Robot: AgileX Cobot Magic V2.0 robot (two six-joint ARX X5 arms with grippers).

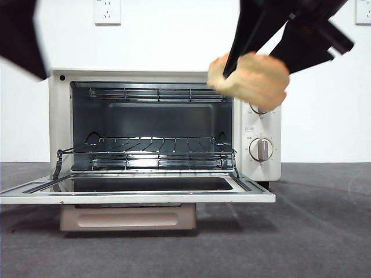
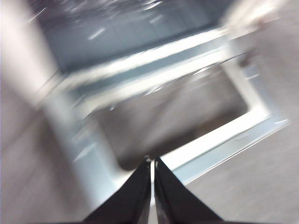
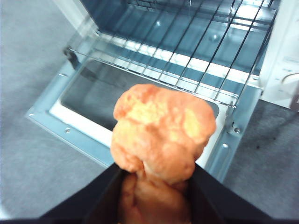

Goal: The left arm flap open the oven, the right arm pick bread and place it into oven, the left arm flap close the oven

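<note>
1. The left end effector is hanging above the oven's lowered door, at about 10 o'clock in the front view, with its jaws pressed together and gripping nothing.
2. The oven is standing open on the counter, with the wire rack exposed inside the cavity.
3. The right end effector is carrying the bread in the air at about 1 o'clock, in front of the upper knob and well above the door; its jaws are clamped on the loaf's lower end.
4. Handling judgement: the bread is appearing light and soft under a crusty, bumpy skin, and is bulging past the jaws. A moderate squeeze across the narrower lower end is suiting it; harder pressure is risking crushing it.
5. The lower knob is remaining clear of both arms.
</note>
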